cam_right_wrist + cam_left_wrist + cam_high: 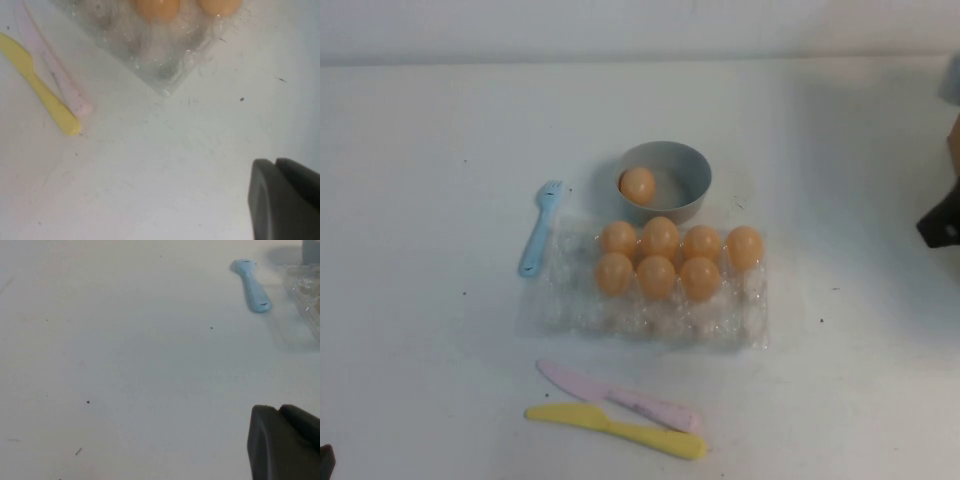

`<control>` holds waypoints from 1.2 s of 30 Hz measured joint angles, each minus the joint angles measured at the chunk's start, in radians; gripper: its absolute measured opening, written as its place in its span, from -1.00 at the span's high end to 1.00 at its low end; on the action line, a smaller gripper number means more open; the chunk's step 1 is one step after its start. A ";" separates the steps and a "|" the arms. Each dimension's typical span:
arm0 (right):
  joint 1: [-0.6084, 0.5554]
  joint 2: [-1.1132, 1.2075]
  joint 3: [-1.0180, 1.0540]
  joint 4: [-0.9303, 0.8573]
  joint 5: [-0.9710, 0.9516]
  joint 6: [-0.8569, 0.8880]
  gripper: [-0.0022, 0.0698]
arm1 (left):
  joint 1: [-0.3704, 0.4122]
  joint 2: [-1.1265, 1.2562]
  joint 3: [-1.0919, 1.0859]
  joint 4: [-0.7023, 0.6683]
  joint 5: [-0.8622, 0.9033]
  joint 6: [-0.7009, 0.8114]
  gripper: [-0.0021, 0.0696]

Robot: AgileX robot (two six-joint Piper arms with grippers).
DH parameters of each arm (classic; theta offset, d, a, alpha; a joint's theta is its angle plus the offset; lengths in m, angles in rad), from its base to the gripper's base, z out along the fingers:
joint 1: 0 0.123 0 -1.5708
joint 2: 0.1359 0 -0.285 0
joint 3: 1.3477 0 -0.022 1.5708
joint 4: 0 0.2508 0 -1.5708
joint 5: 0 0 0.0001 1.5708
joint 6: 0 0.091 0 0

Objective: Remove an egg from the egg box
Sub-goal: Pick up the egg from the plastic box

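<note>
White table [420,150] crops left pincer [285,440] and closed right pincer [285,200].

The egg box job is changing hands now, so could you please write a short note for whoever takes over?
Right gripper: shut, empty, moving over the table's right side.
Left gripper: parked near-left, low over bare table, holding nothing.
Egg box: mid-table, seven eggs left in its far cups.
One egg sits in the grey bowl behind the box.
Done: an egg is out.
Left: nothing obvious; confirm.
</note>
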 joint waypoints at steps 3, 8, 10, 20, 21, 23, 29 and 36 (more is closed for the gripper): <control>0.087 0.113 -0.090 -0.053 0.010 0.000 0.99 | 0.000 0.000 0.000 0.000 0.000 0.000 0.95; 0.188 0.310 -0.266 -0.084 0.012 -0.005 0.77 | 0.000 0.000 0.000 0.000 0.000 0.000 0.95; 0.216 0.391 -0.343 -0.088 0.014 -0.035 0.48 | 0.000 0.000 0.000 0.000 0.000 0.000 0.95; 0.397 0.641 -0.567 -0.193 0.012 -0.335 -0.30 | 0.000 0.000 0.000 0.000 0.000 0.000 0.95; 0.409 0.659 -0.575 -0.195 0.012 -0.349 -0.30 | 0.000 0.000 0.000 0.000 0.000 0.000 0.95; 0.423 0.694 -0.585 -0.195 0.012 -0.360 -0.29 | 0.000 0.000 0.000 0.000 0.000 0.000 0.95; 0.429 0.757 -0.589 -0.219 0.011 -0.369 -0.27 | 0.000 0.000 0.000 0.000 0.000 0.000 0.95; 0.430 0.794 -0.594 -0.236 0.011 -0.369 -0.25 | 0.000 0.000 0.000 0.000 0.000 0.001 0.95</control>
